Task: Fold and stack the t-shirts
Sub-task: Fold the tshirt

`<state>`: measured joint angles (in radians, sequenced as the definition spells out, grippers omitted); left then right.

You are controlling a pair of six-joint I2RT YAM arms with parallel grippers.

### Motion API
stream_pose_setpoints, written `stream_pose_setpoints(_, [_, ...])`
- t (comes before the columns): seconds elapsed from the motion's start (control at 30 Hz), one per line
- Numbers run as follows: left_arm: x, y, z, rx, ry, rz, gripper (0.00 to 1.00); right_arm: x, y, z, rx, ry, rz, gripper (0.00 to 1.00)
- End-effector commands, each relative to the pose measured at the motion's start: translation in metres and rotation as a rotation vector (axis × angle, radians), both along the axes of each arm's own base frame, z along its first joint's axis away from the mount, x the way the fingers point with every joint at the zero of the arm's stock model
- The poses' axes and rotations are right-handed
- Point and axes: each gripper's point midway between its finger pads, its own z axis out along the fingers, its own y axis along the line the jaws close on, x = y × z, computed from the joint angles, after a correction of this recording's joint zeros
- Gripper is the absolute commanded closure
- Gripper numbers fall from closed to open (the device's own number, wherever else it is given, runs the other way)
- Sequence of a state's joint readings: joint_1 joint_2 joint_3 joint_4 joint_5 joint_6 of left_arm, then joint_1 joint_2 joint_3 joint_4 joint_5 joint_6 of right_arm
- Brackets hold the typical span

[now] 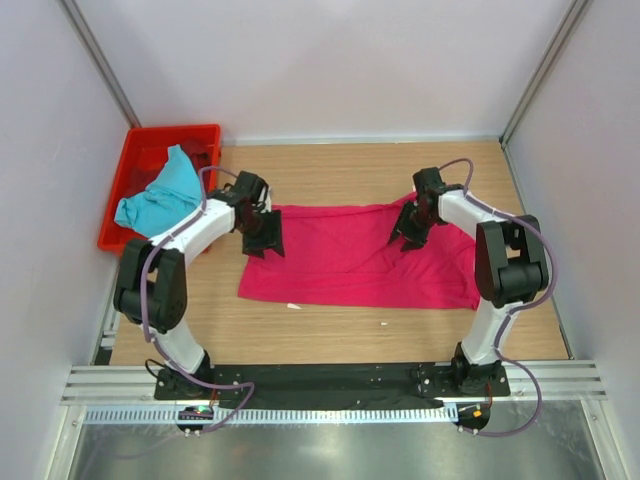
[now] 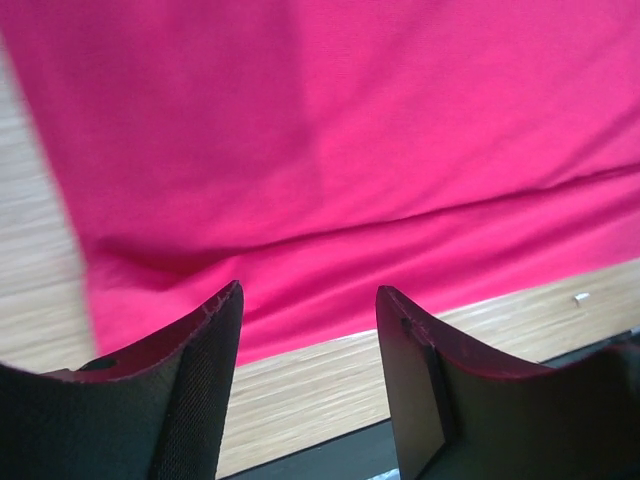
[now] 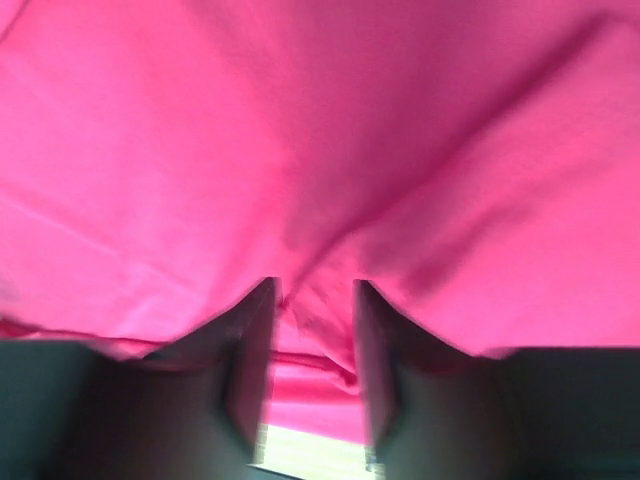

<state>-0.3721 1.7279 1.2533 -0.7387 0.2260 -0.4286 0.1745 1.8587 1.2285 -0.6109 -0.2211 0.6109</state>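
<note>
Presently the magenta t-shirt (image 1: 360,262) lies spread on the counter (image 1: 330,325), the turquoise t-shirt (image 1: 160,195) in the red crate (image 1: 200,130). The left fingers (image 2: 200,390) stand spread and empty over the spread shirt's left edge. The right fingers (image 3: 245,360), parted, straddle a pucker that could snag and drag the cloth askew.

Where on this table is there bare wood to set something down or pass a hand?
Free: the far strip of table between the pink t-shirt and back wall; the near strip between shirt and black base plate. Crowded: the red crate holding the turquoise t-shirt, and the shirt's far part under the left gripper and right gripper.
</note>
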Motion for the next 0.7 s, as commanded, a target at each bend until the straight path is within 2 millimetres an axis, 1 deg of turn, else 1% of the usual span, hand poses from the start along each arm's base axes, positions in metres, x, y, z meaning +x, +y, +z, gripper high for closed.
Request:
stream_pose_setpoints(0.0, [-0.001, 0.041, 0.009, 0.067, -0.024, 0.058, 0.43, -0.004, -0.025, 0.031, -0.119, -0.058, 0.034, 0.51])
stream_pose_setpoints(0.03, [-0.001, 0.046, 0.008, 0.073, -0.022, 0.061, 0.46, -0.011, -0.033, 0.038, -0.146, -0.055, 0.036, 0.49])
stream_pose_setpoints(0.07, [-0.001, 0.053, 0.006, 0.094, -0.015, 0.065, 0.47, -0.015, -0.045, 0.039, -0.177, -0.049, 0.028, 0.46])
stream_pose_setpoints(0.1, [0.001, 0.057, 0.006, 0.111, -0.023, 0.044, 0.48, -0.02, -0.053, 0.04, -0.2, -0.04, 0.029, 0.44])
stream_pose_setpoints(0.13, [0.0, 0.059, 0.005, 0.126, -0.016, 0.03, 0.48, -0.027, -0.062, 0.045, -0.228, -0.038, 0.049, 0.43])
stream_pose_setpoints(0.17, [-0.002, 0.062, 0.001, 0.146, 0.002, 0.023, 0.48, -0.032, -0.075, 0.045, -0.251, -0.02, 0.035, 0.42])
stream_pose_setpoints(0.2, [-0.001, 0.063, 0.001, 0.153, 0.001, 0.014, 0.48, -0.037, -0.091, 0.045, -0.312, -0.007, 0.023, 0.39])
stream_pose_setpoints(0.23, [-0.002, 0.064, 0.0, 0.159, 0.003, 0.01, 0.46, -0.048, -0.103, 0.046, -0.344, 0.028, 0.03, 0.38])
stream_pose_setpoints(0.27, [-0.002, 0.064, -0.002, 0.159, 0.006, 0.007, 0.45, -0.054, -0.12, 0.048, -0.37, 0.04, -0.002, 0.37])
stream_pose_setpoints(0.3, [-0.003, 0.065, -0.004, 0.167, 0.016, 0.006, 0.44, -0.06, -0.129, 0.049, -0.393, 0.052, -0.004, 0.37])
stream_pose_setpoints(0.33, [-0.004, 0.066, -0.006, 0.172, 0.024, 0.006, 0.43, -0.067, -0.143, 0.048, -0.405, 0.079, -0.035, 0.37])
stream_pose_setpoints(0.37, [-0.004, 0.068, -0.009, 0.18, 0.031, 0.005, 0.43, -0.074, -0.151, 0.046, -0.415, 0.093, -0.041, 0.38])
stream_pose_setpoints(0.4, [-0.006, 0.069, -0.014, 0.192, 0.044, 0.006, 0.43, -0.079, -0.166, 0.043, -0.417, 0.113, -0.086, 0.4])
stream_pose_setpoints(0.47, [-0.005, 0.074, -0.018, 0.223, 0.053, 0.006, 0.43, -0.083, -0.169, 0.038, -0.388, 0.128, -0.113, 0.41])
stream_pose_setpoints(0.53, [-0.002, 0.08, -0.021, 0.262, 0.055, 0.014, 0.44, -0.082, -0.168, 0.033, -0.365, 0.132, -0.125, 0.43])
stream_pose_setpoints(0.67, [0.004, 0.077, -0.021, 0.254, 0.054, 0.02, 0.44, -0.085, -0.169, 0.017, -0.371, 0.164, -0.12, 0.44])
